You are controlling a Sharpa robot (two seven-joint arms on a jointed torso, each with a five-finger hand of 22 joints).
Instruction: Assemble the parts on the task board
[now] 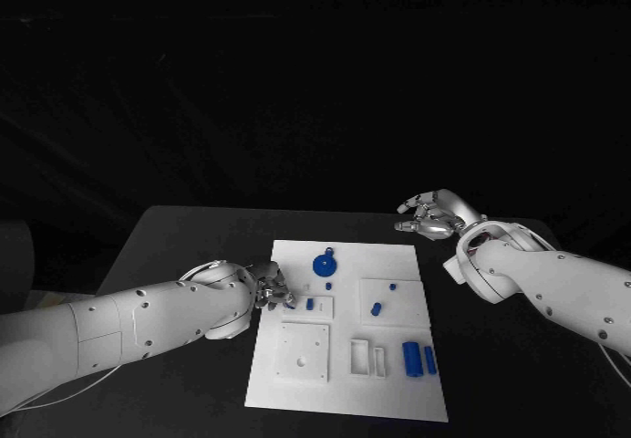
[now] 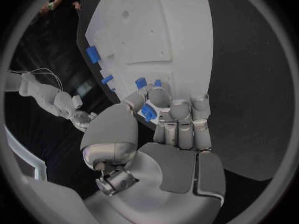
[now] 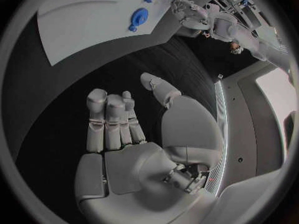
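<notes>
Task board: white plate, centre to lower centre of head view.

Left hand: at board's left edge; in left wrist view we see fingers curled round small blue part, pinched at the tips.

Right hand: upper right, off board over black table; fingers apart, holding nothing.

Loose parts, as we judge: blue disc upper board, two blue cylinders lower right, small pieces mid-board.

Progress: we judge early; most parts unseated, held one still to place.

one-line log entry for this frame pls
left hand: pinching small blue part at task board left edge | right hand: open, off board, holding nothing
</notes>
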